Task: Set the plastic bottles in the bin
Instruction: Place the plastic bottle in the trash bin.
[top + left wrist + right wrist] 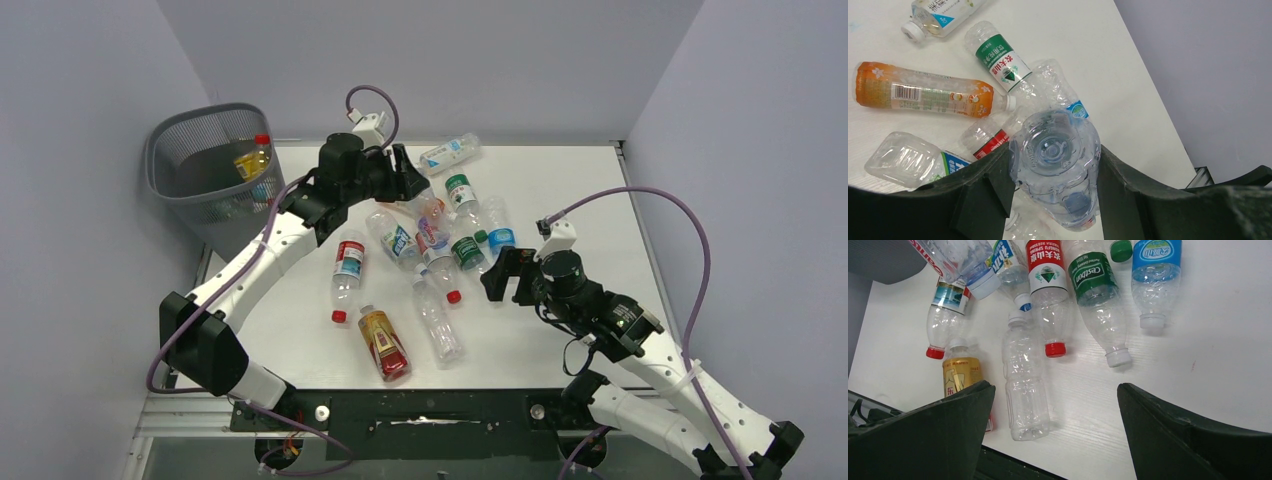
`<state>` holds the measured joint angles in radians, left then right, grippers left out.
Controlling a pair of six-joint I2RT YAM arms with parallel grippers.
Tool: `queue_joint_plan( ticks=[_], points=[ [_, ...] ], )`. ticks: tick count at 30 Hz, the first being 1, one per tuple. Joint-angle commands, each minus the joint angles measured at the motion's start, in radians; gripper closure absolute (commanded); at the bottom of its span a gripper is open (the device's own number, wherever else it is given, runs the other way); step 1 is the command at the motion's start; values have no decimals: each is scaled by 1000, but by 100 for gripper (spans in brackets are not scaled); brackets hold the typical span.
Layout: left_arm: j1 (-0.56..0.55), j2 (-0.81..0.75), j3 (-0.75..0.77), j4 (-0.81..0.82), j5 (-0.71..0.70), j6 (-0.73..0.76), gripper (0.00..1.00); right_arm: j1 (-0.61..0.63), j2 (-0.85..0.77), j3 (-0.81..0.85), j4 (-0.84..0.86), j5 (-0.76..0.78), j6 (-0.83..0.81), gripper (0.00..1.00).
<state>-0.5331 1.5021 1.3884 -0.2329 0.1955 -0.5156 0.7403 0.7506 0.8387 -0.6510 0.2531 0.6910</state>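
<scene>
While the left hand (pixel 1053 150) clamps a clear bottle (pixel 1063 180), right hand (pixel 1055 387) spread wide — above scattered bottles (pixel 1025 385).

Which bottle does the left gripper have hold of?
The clear bottle seen base-on, between the fingers of the left gripper. The others, like the orange-labelled bottle and the green-labelled bottle, lie loose on the table.

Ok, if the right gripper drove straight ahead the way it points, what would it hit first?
Probably the unlabelled clear bottle, just off centre between the open fingers of the right gripper, or the table beside it; depth is unclear.
</scene>
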Motion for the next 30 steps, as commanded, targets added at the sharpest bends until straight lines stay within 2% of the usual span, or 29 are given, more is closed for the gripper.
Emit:
queue_joint_plan(
  ticks=[1, 9, 14, 23, 30],
  points=[
    [15, -40, 35, 21, 14, 14, 69, -4, -13, -3, 48, 4, 11, 0],
    [79, -64, 90, -12, 22, 36, 69, -4, -7, 0, 48, 2, 11, 0],
    [166, -96, 149, -52, 34, 58, 69, -4, 2, -11, 66, -11, 15, 0],
    [418, -180, 234, -85, -8, 110, 67, -3, 29, -16, 91, -39, 15, 0],
    [646, -167, 306, -63, -55, 141, 67, -4, 46, -21, 106, -59, 19, 0]
  ],
)
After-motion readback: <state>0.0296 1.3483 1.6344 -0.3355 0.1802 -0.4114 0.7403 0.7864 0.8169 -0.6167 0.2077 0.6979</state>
